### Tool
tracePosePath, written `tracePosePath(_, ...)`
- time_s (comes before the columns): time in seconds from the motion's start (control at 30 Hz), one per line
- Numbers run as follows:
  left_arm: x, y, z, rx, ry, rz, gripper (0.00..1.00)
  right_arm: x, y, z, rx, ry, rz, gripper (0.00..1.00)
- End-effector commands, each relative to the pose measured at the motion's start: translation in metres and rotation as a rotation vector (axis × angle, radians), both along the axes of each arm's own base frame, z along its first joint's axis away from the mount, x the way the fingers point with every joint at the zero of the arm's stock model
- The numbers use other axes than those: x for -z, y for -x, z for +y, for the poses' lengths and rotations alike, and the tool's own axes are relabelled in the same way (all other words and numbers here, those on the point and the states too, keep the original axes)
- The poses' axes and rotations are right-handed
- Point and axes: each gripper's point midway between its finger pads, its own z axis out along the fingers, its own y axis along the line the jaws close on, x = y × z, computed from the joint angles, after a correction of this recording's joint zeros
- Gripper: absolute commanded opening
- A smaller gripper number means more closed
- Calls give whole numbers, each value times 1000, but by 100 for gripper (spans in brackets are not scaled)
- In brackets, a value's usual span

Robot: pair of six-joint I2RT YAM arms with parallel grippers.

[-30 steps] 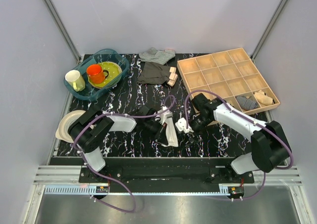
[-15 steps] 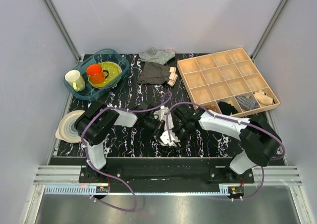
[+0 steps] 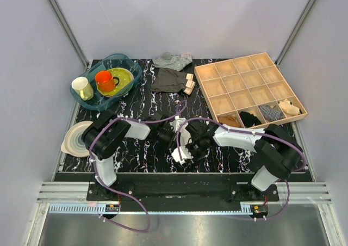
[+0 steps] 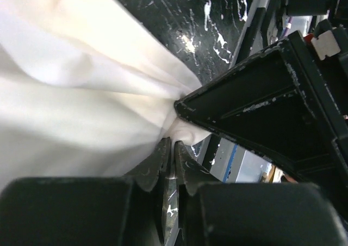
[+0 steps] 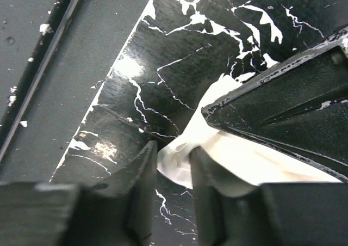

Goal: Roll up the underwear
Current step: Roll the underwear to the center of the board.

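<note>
The left gripper (image 4: 169, 147) is pinched nearly flat on a gathered edge of the underwear (image 4: 76, 99), probably to anchor it for rolling. The right gripper (image 5: 173, 160) brackets a loose corner with narrowed jaws, but I cannot tell whether it actually bites. The white cloth lies bunched near the front edge of the marble table (image 3: 142, 102), between two low arms reaching inward, tips almost meeting.

Soft, matt white cloth, the underwear (image 4: 81, 93), smooth folds bunching into the left pincer (image 4: 171, 148). Its fingers (image 4: 155, 167) are matt black plastic, edges scuffed pale. Beneath, the tabletop (image 5: 163, 66) is glossy black, white-veined like marble.
</note>
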Motion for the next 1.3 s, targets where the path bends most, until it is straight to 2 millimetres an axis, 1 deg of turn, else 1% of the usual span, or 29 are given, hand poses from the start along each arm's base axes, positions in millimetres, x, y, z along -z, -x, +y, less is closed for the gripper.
tracePosePath(0.0, -4, -26, 6, -107, -23, -116, 14, 14, -3, -9, 13, 60, -27, 30)
tracePosePath(0.03, -9, -30, 7, -130, -11, -118, 21, 13, -3, -8, 29, 58, -20, 22)
tracePosePath(0.07, -20, -36, 6, -145, 15, -150, 25, 11, -4, -7, 33, 60, -17, 18)
tracePosePath(0.1, -26, -40, 8, -162, 27, -171, 31, 13, -4, -8, 31, 68, -13, 15)
tracePosePath(0.17, -34, -46, 14, -204, 50, -191, 35, 10, -5, -7, 39, 75, -7, 9)
tracePosePath(0.2, -45, -51, 17, -233, 62, -234, 41, 10, -5, -6, 43, 78, -1, 8)
tracePosePath(0.27, -51, -56, 27, -275, 62, -293, 43, 7, -7, -7, 62, 87, 15, 5)
tracePosePath(0.3, -65, -64, 32, -313, 66, -373, 44, 5, -7, -6, 64, 86, 28, 4)
tracePosePath(0.33, -71, -67, 37, -324, 70, -442, 47, 3, -7, -6, 77, 84, 42, 4)
tracePosePath(0.37, -68, -63, 45, -330, 60, -484, 47, -3, -11, -7, 98, 81, 59, 4)
tracePosePath(0.4, -70, -66, 49, -350, 55, -540, 48, -7, -10, -4, 105, 63, 91, 4)
tracePosePath(0.43, -88, -64, 52, -354, 103, -628, 49, -11, -11, -4, 121, 56, 112, 4)
tracePosePath(0.47, -87, -61, 55, -359, 128, -680, 49, -19, -13, -3, 133, 52, 135, 4)
tracePosePath(0.5, -90, -58, 58, -369, 148, -729, 49, -21, -14, -4, 149, 46, 173, 4)
tracePosePath(0.57, -116, -52, 54, -338, 267, -919, 52, -29, -16, -3, 167, 54, 214, 4)
tracePosePath(0.6, -101, -35, 54, -304, 268, -943, 52, -27, -16, -3, 172, 61, 242, 4)
tracePosePath(0.63, -118, -32, 49, -280, 344, -1068, 53, -27, -16, -3, 177, 68, 255, 4)
tracePosePath(0.67, -117, -23, 47, -248, 372, -1108, 54, -30, -18, -2, 183, 74, 265, 4)
tracePosePath(0.7, -110, -9, 42, -205, 390, -1135, 54, -28, -18, -2, 188, 83, 282, 4)
tracePosePath(0.73, -114, -6, 40, -174, 411, -1217, 54, -29, -20, -3, 203, 88, 296, 4)
tracePosePath(0.8, -108, 3, 34, -132, 399, -1258, 54, -33, -22, -1, 215, 87, 331, 4)
tracePosePath(0.9, -106, 6, 27, -92, 370, -1312, 55, -37, -29, -2, 247, 85, 366, 4)
tracePosePath(0.97, -105, 3, 24, -70, 350, -1339, 55, -37, -31, -4, 258, 93, 378, 4)
tracePosePath(1.03, -96, 5, 20, -25, 317, -1348, 56, -35, -30, -6, 266, 108, 392, 4)
tracePosePath(1.07, -99, 3, 14, -14, 315, -1360, 57, -35, -32, -5, 269, 110, 393, 4)
tracePosePath(1.13, -86, 5, 8, 44, 280, -1354, 57, -33, -33, -6, 287, 124, 404, 4)
tracePosePath(1.2, -84, 5, 0, 76, 268, -1358, 57, -31, -36, -5, 301, 131, 410, 4)
tracePosePath(1.23, -74, 5, -2, 103, 239, -1347, 57, -30, -38, -5, 314, 137, 414, 4)
tracePosePath(1.27, -75, 3, -7, 110, 233, -1355, 57, -29, -39, -5, 318, 143, 416, 4)
